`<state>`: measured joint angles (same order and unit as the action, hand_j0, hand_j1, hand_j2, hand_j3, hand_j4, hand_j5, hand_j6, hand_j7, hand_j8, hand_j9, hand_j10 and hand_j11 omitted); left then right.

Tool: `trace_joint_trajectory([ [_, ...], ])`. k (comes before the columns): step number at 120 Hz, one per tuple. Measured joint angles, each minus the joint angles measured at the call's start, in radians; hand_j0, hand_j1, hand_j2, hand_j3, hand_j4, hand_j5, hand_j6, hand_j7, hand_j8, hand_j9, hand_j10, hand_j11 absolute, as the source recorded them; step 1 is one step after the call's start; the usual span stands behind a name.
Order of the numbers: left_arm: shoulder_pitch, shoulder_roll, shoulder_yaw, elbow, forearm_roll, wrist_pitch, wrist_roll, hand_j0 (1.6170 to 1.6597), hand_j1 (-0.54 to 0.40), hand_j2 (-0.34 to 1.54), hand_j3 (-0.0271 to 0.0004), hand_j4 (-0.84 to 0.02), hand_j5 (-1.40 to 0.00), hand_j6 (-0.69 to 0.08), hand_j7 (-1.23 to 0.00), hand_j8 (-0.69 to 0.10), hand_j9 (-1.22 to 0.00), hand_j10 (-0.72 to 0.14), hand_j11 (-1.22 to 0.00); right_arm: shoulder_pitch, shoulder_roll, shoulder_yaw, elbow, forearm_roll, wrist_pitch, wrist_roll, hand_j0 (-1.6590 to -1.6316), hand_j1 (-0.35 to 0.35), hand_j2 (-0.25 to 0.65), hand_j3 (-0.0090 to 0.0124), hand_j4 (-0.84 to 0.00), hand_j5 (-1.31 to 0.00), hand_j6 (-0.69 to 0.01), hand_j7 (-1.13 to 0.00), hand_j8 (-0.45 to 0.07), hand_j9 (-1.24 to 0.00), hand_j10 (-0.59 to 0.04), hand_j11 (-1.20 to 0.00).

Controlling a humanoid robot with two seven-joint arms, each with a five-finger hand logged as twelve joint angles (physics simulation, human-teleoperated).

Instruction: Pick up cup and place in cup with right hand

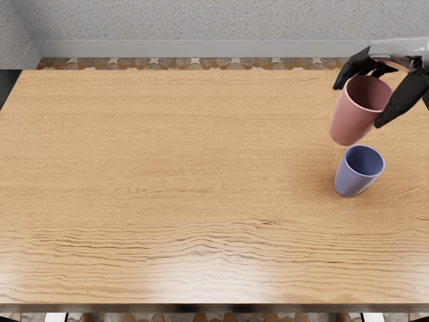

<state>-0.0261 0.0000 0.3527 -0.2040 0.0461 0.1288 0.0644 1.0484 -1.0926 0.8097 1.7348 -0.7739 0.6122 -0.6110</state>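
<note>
Now R hand (385,68) grips pink cup (348,117), w/ blue cup (352,180) upright nearby on tbl (167,168) & wall (201,23) beyond

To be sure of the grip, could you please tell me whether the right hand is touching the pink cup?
Touching: the head view shows the right hand holding the pink cup between its thumb and fingers.

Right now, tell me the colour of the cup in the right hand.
The cup is dusty pink; the head view shows it best.
</note>
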Motion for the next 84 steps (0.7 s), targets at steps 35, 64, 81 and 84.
trace_joint_trajectory([
  [35,0.0,0.0,0.0,0.0,0.0,0.0,0.0,1.6581,0.349,0.0,0.0,0.0,0.0,0.0,0.0,0.0,0.0,0.0,0.0,-0.05,-0.037,-0.008,-0.028,0.004,0.0,0.0,-1.6565,0.085,0.006,0.0004,-0.436,-0.6,-0.334,-0.58,-0.274,-0.6,-0.364,-0.6],
  [64,0.0,0.0,0.0,0.0,0.0,0.0,0.0,1.6581,0.349,0.0,-0.0001,0.0,0.0,0.0,0.0,0.0,0.0,0.0,0.0,-0.061,-0.035,-0.022,-0.07,-0.002,0.0,0.0,-1.6574,0.086,0.01,0.0002,-0.413,-0.55,-0.353,-0.54,-0.295,-0.56,-0.383,-0.55],
  [81,0.0,0.0,0.0,0.0,0.0,0.0,0.0,1.6581,0.349,0.0,-0.0001,0.0,0.0,0.0,0.0,0.0,0.0,0.0,0.0,-0.062,0.002,-0.031,-0.114,-0.021,0.0,0.0,-1.6577,0.089,0.016,0.0001,-0.408,-0.55,-0.355,-0.54,-0.297,-0.55,-0.385,-0.55],
  [84,0.0,0.0,0.0,0.0,0.0,0.0,0.0,1.6581,0.349,0.0,-0.0001,0.0,0.0,0.0,0.0,0.0,0.0,0.0,0.0,-0.062,0.01,-0.031,-0.122,-0.03,0.0,0.0,-1.6577,0.089,0.015,0.0002,-0.408,-0.54,-0.354,-0.54,-0.297,-0.55,-0.385,-0.55],
])
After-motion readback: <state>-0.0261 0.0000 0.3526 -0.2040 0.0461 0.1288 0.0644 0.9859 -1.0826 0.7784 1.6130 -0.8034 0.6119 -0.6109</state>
